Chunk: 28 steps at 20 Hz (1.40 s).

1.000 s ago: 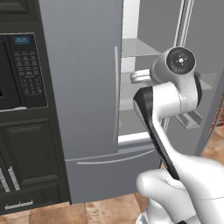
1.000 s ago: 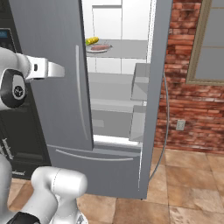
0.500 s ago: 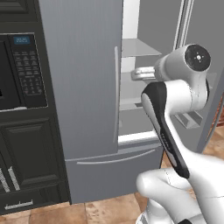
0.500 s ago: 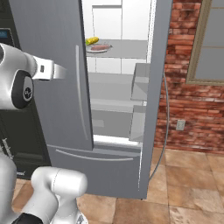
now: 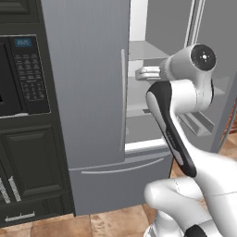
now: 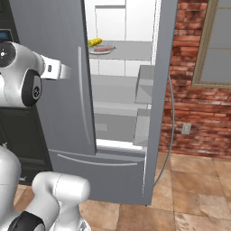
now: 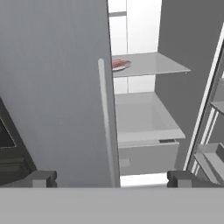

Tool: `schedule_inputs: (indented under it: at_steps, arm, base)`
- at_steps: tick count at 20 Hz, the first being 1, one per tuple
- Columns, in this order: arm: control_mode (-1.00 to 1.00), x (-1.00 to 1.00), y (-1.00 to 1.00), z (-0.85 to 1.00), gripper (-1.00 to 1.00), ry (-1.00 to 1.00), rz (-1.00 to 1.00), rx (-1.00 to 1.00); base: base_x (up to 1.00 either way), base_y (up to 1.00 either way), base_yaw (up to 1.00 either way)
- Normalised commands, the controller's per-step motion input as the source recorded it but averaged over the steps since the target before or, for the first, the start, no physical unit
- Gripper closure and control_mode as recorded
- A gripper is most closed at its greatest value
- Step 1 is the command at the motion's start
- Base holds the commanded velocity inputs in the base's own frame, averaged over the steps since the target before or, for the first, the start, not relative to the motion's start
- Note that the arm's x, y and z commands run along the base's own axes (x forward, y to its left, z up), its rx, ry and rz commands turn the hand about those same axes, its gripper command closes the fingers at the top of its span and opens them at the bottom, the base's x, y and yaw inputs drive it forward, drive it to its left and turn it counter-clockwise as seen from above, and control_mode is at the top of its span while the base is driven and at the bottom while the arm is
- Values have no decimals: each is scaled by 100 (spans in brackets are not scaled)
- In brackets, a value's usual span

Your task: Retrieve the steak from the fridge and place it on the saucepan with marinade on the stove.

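From the left base view, you are looking at the fridge point(image 5: 92, 92), a tall grey unit whose left door is shut and whose right door stands swung open. Your white arm point(image 5: 185, 92) rises from the lower right and crosses in front of the open compartment, hiding much of the shelves. To the left of the fridge stands a black wall oven point(image 5: 23, 74) with a keypad, set in dark cabinets.

From the right base view, the open right half of the fridge shows a white interior with grey shelves. On the upper shelf sits a plate point(image 6: 102, 50) carrying the steak point(image 6: 104, 47), a flat pinkish slab, with a small yellow item point(image 6: 94, 42) just beside it on the left. The arm's wrist reaches from the left toward the shut left door (the fingers themselves are hard to make out here). A brick wall point(image 6: 194, 103) lies to the right.

From the hand view, the gripper point(image 7: 111, 179) has its jaws spread wide, holding nothing, with the shut door's long handle point(image 7: 105, 122) between the two tips. The steak point(image 7: 117, 64) lies far off on the upper shelf, partly hidden by the door edge.
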Motion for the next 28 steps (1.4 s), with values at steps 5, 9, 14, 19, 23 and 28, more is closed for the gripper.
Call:
schedule_inputs:
  at_steps: [5, 9, 14, 19, 23, 28]
  arm:
    - [-100, 43, 3, 0, -100, 1, 4, 0]
    - [-100, 39, 13, 0, -100, 1, 6, 0]
    - [-100, 41, 8, 0, -100, 1, 2, 1]
    - [-100, 55, 0, 0, -100, 0, 0, 0]
    - [-100, 49, 0, 0, -100, 0, 0, 0]
    - [-100, 52, 4, -2, -100, 0, 0, -2]
  base:
    - [0, 0, 0]
    - [0, 0, 0]
    - [0, 0, 0]
    - [0, 0, 0]
    - [0, 0, 0]
    - [0, 0, 0]
